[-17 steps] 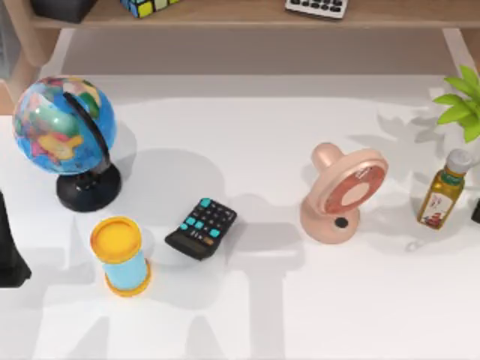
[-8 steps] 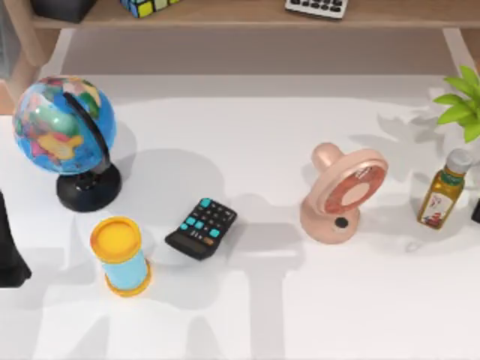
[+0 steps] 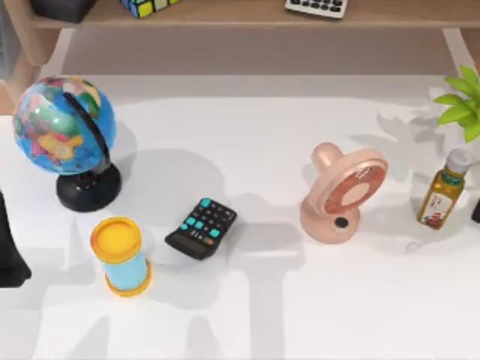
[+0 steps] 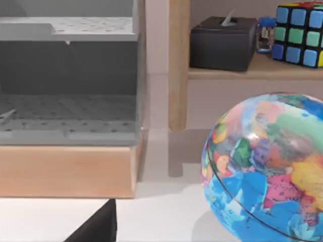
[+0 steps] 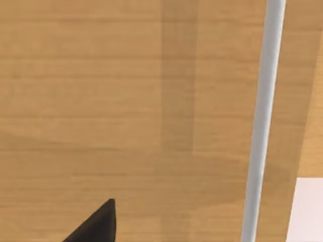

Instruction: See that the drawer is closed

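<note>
Drawer (image 4: 68, 108): grey, light-wood front, closed, beside wooden shelf post (image 4: 178, 65) in left wrist view. Left arm (image 3: 9, 247) at desk's left edge in top view; dark tip of left hand (image 4: 96, 228) low in left wrist view, opening impossible to tell. Right hand (image 5: 93, 224) close against light wood panel (image 5: 126, 101) with pale grey bar (image 5: 262, 116); opening likewise impossible to tell. Multicoloured globe on black stand (image 3: 66, 127) at white desk (image 3: 247, 315) left; black calculator with teal keys (image 3: 201, 228) near centre.
</note>
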Robot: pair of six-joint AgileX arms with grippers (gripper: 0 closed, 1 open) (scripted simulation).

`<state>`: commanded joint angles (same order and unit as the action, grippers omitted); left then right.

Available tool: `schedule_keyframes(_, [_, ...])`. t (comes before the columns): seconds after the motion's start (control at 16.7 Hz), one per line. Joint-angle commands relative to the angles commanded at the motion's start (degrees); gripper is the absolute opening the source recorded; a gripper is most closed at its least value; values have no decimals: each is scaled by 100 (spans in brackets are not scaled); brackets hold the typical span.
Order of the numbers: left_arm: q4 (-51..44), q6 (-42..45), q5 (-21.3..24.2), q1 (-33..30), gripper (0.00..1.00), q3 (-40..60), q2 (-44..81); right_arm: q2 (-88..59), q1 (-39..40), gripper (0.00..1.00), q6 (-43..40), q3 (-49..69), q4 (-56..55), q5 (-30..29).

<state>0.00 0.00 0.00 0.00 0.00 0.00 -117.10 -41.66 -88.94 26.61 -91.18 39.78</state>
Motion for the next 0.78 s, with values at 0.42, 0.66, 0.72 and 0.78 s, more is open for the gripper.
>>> schedule_keyframes(0.42, [0, 0, 0, 0, 100, 0, 0, -97, 219, 100, -3, 279, 187, -223])
schedule_keyframes(0.66, [0, 0, 0, 0, 100, 0, 0, -97, 219, 70, -3, 279, 187, -223])
schedule_keyframes(0.72, [0, 0, 0, 0, 100, 0, 0, -97, 219, 62, -3, 279, 187, -223])
schedule_keyframes(0.78, [0, 0, 0, 0, 100, 0, 0, -97, 219, 55, -3, 279, 187, -223])
